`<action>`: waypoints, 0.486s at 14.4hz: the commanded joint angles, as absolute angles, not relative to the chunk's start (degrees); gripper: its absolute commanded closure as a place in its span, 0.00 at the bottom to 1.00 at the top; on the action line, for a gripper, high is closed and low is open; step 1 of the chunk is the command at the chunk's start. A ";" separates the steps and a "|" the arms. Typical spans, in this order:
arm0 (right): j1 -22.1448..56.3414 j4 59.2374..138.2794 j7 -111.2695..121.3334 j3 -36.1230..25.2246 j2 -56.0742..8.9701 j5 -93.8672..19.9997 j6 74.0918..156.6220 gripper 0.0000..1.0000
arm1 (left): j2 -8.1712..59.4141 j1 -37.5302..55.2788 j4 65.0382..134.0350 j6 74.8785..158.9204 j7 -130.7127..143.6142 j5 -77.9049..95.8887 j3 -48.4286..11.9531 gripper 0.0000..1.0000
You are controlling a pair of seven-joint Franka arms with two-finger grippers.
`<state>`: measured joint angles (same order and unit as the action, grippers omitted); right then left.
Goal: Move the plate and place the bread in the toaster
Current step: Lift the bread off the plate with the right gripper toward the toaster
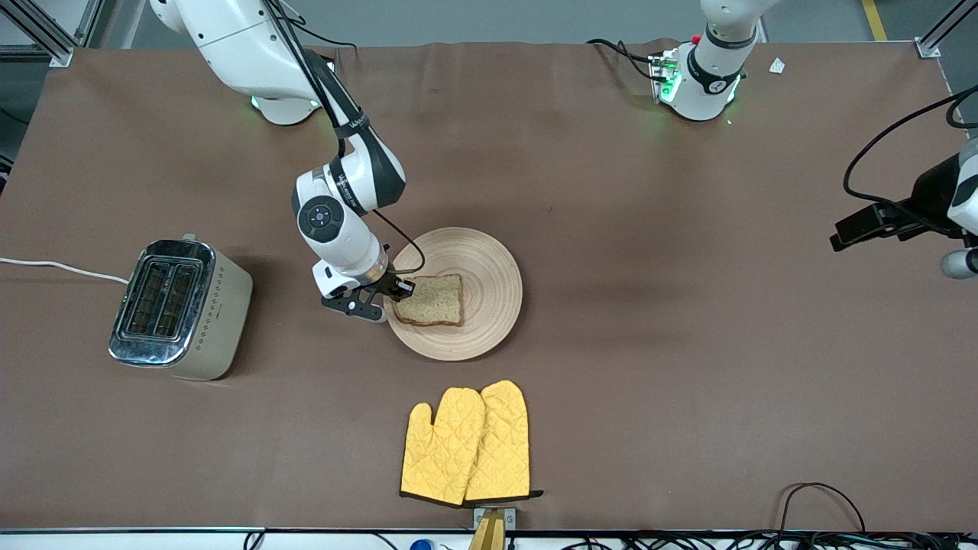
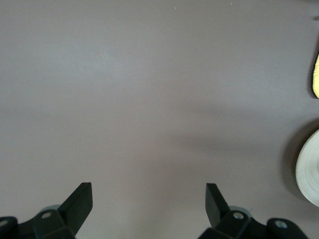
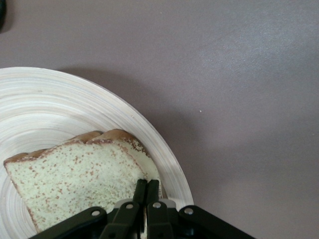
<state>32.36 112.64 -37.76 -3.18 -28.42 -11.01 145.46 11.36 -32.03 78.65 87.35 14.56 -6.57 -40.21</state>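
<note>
The pale-wood plate (image 1: 489,267) (image 3: 75,99) lies mid-table with the bread (image 1: 435,299) (image 3: 75,184) flat on it. My right gripper (image 1: 405,289) (image 3: 148,181) is low over the plate's rim toward the right arm's end. Its fingers are shut together, pinching the corner of the bread. The toaster (image 1: 179,305) stands toward the right arm's end of the table, slots up, apart from the plate. My left gripper (image 2: 148,185) hangs open over bare brown cloth at the left arm's end and is moving. A sliver of the plate (image 2: 311,169) shows in the left wrist view.
A pair of yellow oven mitts (image 1: 466,443) (image 2: 316,74) lies nearer the front camera than the plate. The toaster's white cord (image 1: 61,267) runs off the table's edge. Loose cables (image 1: 817,504) lie at the front edge toward the left arm's end.
</note>
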 commanded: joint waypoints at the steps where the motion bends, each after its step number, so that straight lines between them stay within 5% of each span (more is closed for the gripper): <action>1: 32.96 111.71 -39.20 -3.87 -28.83 -9.49 144.67 0.98 | 7.40 -29.81 78.22 86.48 10.30 -8.44 -38.86 0.00; 7: 32.17 101.90 -39.20 -4.31 -20.93 -0.46 117.84 0.99 | 2.30 -8.29 80.32 80.42 10.28 -6.95 -17.78 0.00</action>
<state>32.33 105.23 -37.98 -4.00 -25.62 -4.11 127.83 4.93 -13.45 78.06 81.69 10.66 -7.32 -22.66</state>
